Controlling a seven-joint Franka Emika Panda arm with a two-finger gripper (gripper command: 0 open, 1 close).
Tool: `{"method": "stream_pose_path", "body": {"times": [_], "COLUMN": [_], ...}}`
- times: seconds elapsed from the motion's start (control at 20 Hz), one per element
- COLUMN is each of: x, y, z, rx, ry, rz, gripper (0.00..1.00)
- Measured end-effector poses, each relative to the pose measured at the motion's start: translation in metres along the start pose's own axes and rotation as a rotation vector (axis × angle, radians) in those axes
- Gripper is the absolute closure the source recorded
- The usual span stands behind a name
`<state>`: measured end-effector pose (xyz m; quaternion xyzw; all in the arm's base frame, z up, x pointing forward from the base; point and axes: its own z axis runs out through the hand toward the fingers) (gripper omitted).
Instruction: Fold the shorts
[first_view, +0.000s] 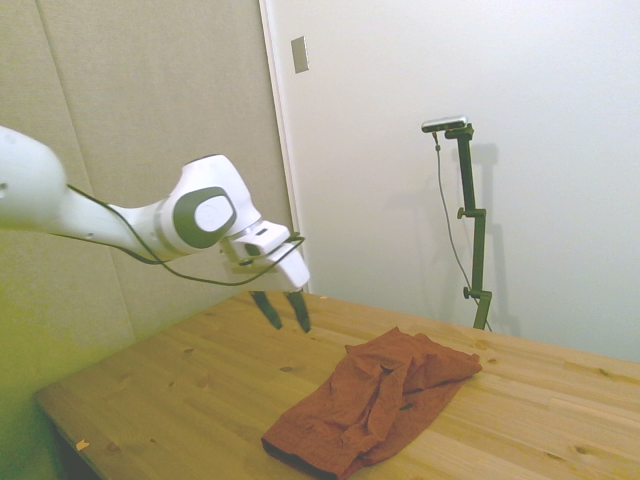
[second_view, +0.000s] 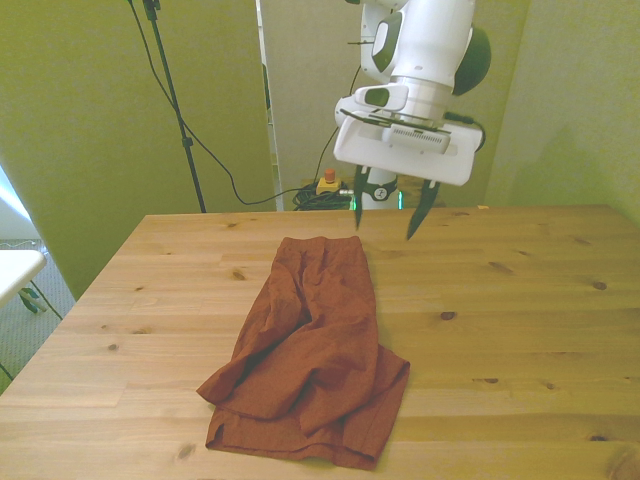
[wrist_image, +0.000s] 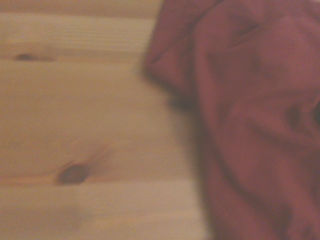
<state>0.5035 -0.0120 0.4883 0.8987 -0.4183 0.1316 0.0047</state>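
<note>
The rust-orange shorts (first_view: 375, 400) (second_view: 310, 350) lie crumpled and loosely doubled over on the wooden table (second_view: 520, 330), stretching from near its far edge toward the near edge in the front view. My gripper (first_view: 284, 313) (second_view: 387, 216) hangs open and empty above the table's far part, just past the far end of the shorts and to the front view's right of it, fingers pointing down. The blurred wrist view shows an edge of the shorts (wrist_image: 250, 120) beside bare wood.
Bare wood surrounds the shorts on both sides. A white wall and a beige panel stand behind the table in the side view. Cables and a small red and yellow button (second_view: 326, 182) lie on a raised surface behind the table.
</note>
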Motion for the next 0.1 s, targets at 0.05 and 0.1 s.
{"method": "stream_pose_path", "body": {"times": [0.05, 0.1], "x": [-0.022, -0.044], "y": [0.006, 0.013], "z": [-0.004, -0.007], "rx": [0.027, 0.053], "ry": [-0.05, -0.093], "rz": [-0.01, -0.027], "gripper": [0.0, 0.0]}}
